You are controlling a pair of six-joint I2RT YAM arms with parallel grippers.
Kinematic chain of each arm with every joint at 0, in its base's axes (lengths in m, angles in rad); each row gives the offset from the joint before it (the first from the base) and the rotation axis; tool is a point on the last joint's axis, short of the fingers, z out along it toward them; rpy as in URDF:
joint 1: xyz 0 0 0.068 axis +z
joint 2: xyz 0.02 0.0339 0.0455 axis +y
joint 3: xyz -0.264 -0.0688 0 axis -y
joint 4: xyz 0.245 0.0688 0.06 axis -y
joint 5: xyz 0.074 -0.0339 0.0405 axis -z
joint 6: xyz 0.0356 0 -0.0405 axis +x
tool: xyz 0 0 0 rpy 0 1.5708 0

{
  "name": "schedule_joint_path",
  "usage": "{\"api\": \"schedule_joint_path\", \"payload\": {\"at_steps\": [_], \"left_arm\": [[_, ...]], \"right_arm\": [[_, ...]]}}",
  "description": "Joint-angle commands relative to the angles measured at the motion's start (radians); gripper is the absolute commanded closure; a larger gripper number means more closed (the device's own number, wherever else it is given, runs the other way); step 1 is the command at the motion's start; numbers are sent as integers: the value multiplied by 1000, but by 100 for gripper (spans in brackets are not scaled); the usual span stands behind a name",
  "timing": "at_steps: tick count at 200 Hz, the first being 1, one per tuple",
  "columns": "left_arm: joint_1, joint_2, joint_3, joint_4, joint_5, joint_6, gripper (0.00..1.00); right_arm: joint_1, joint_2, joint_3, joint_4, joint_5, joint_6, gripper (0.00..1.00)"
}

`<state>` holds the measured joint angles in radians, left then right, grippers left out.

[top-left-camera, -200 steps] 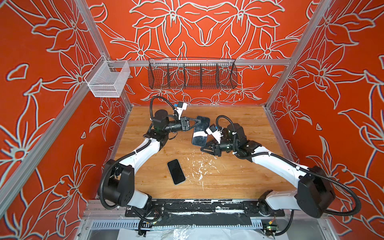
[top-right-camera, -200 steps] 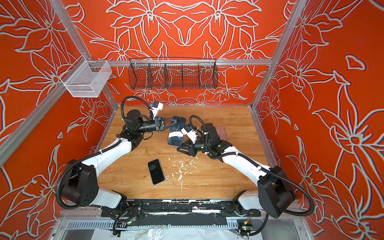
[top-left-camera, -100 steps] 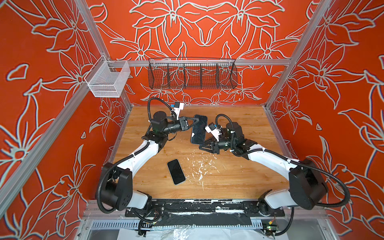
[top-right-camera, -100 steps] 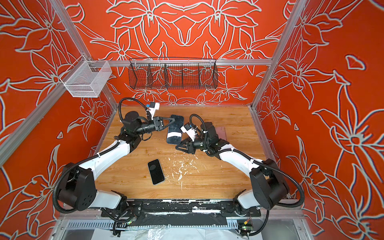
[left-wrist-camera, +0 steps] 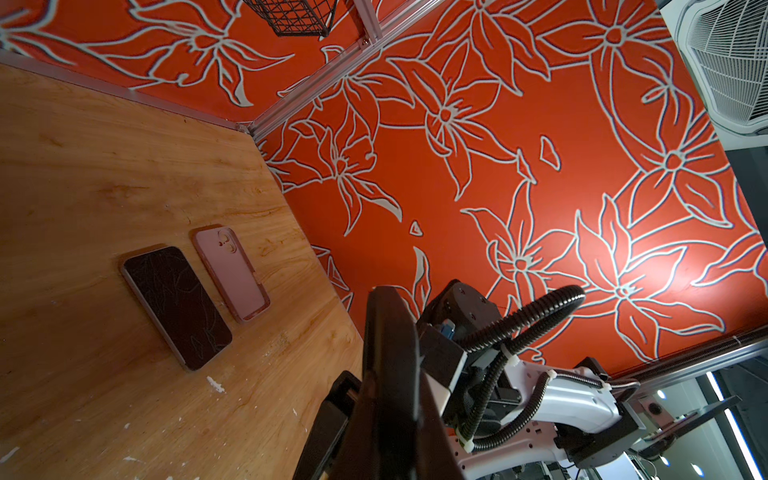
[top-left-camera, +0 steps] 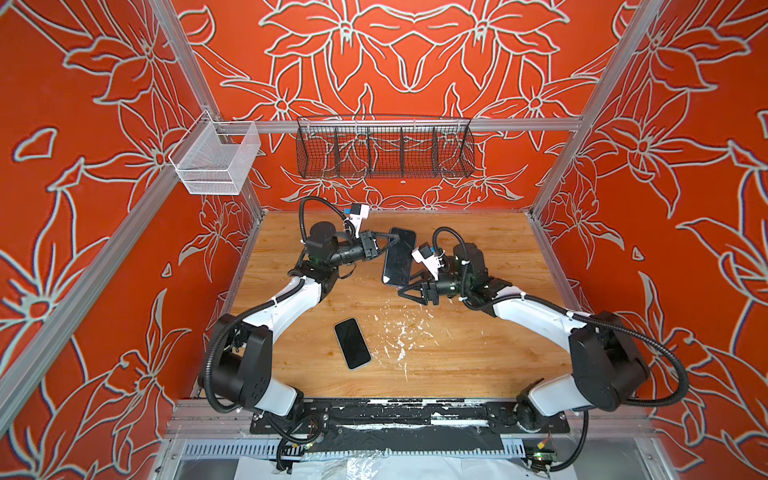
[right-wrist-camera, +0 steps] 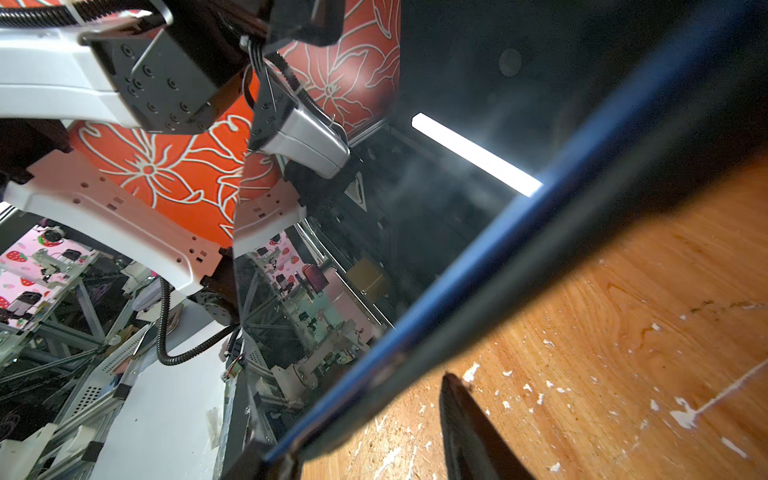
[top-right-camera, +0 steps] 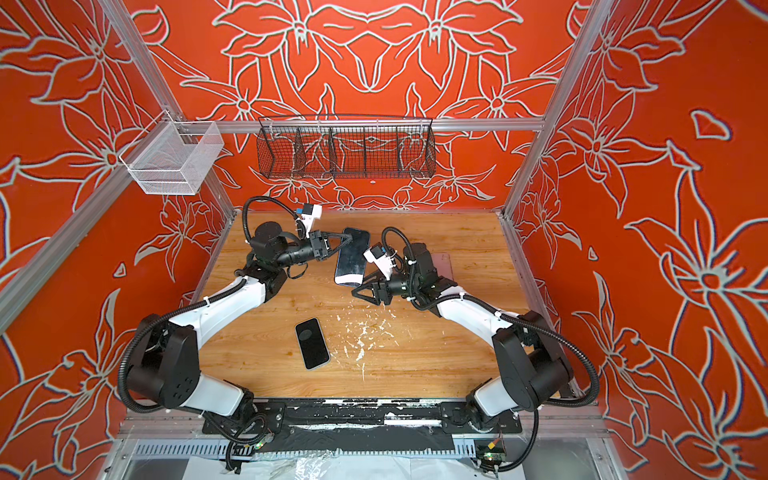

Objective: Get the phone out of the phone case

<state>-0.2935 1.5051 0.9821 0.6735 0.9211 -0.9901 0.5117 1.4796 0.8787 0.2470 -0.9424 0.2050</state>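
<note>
The phone [top-left-camera: 399, 257] in its blue-edged phone case [right-wrist-camera: 457, 266] hangs tilted above the wooden table, screen up, in both top views. My left gripper [top-left-camera: 395, 238] is shut on its far top edge; in the left wrist view the phone [left-wrist-camera: 388, 332] shows edge-on between the fingers. My right gripper [top-left-camera: 409, 284] stands open at the phone's near lower end. In the right wrist view one dark finger [right-wrist-camera: 469, 428] stands clear of the blue edge, while the other finger sits close beside it.
A bare black phone [top-left-camera: 352, 343] lies flat on the table [top-left-camera: 478, 361] toward the front. Behind the right arm lie a dark phone [left-wrist-camera: 176, 305] and a pink case [left-wrist-camera: 232, 274]. White flecks [top-left-camera: 401, 332] dot the middle. Wire baskets [top-left-camera: 384, 147] hang on the walls.
My right gripper is still open at the phone's lower end. The left gripper keeps its hold and has lifted the phone slightly toward the back.
</note>
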Motion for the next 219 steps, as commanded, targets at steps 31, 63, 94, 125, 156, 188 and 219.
{"api": "schedule_joint_path", "payload": {"at_steps": [31,63,94,125,156,188,219], "left_arm": [[-91,52,43,277,329,-195,100],[-93,87,72,304,332,-229,100],[-100,93,95,261,337,-206,100],[-110,90,108,235,332,-188,100],[-111,99,115,230,311,-187,100],[-116,101,104,196,213,-146,100],[-122,91,98,120,83,-78,100]], "right_arm": [[-11,-46,-5,-116,284,-14,47],[-19,-78,-52,-116,321,-9,47],[-45,-103,-93,-100,321,10,47],[-72,-136,-120,-93,310,36,47],[-85,-213,-148,-83,297,84,46],[-90,-312,-168,-77,278,167,46],[-90,-410,-187,-140,308,242,44]]}}
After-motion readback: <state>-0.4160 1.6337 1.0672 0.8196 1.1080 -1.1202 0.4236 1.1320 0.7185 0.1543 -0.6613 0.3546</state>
